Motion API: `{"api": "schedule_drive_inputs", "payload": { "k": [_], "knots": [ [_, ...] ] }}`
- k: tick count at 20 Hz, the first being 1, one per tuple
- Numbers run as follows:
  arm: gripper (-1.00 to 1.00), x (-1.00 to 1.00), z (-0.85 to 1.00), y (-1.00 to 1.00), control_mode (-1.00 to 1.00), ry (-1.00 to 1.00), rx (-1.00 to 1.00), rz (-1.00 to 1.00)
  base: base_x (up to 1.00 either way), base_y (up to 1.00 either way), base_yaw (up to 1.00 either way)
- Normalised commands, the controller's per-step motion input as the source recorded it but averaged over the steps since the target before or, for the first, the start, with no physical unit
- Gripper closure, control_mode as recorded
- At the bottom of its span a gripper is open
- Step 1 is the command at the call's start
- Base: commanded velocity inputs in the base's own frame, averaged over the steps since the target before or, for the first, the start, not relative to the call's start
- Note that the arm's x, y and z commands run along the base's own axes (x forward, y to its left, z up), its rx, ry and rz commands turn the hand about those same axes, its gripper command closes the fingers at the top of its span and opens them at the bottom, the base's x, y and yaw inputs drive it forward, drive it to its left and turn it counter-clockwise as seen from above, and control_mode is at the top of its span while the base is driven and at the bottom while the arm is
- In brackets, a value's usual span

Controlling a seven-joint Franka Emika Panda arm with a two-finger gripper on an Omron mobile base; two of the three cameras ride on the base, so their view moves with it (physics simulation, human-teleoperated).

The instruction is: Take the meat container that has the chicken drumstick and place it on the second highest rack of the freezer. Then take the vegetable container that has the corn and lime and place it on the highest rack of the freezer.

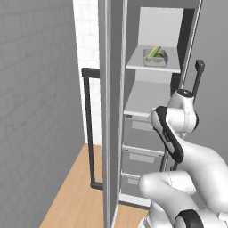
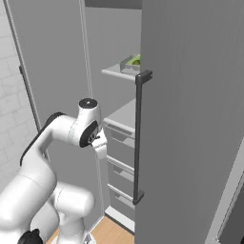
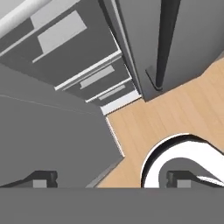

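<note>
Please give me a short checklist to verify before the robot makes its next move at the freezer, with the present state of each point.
1. Freezer door open: ok, shelves and drawers are exposed.
2. Vegetable container on the highest rack: ok, the corn lies in it; the lime cannot be made out.
3. Meat container on the second highest rack: not ok, the visible part of that shelf is bare.
4. Tool free to pick: ok, its fingertips stand apart with nothing between them.
5. Tool aimed at a rack: not ok, the hand view looks down at the wooden floor and the drawers.
</note>
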Motion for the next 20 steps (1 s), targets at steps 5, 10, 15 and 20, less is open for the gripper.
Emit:
{"api": "schedule_drive_inputs", "payload": {
  "k": [5,10,15,20],
  "knots": [
    [-1.00,-0.39,0.03,0.03,-1.00,-0.02,-0.03,0.07,0.00,0.00,0.00],
    [-1.00,-0.09,0.00,0.00,-1.00,0.00,0.00,-0.02,0.00,0.00,0.00],
    [-1.00,-0.68,0.00,-0.08,1.00,0.00,0.00,0.09,-0.20,-0.05,0.06],
    [-1.00,0.00,0.00,0.00,1.00,0.00,0.00,0.00,-0.90,-0.30,0.43]
  ]
}}
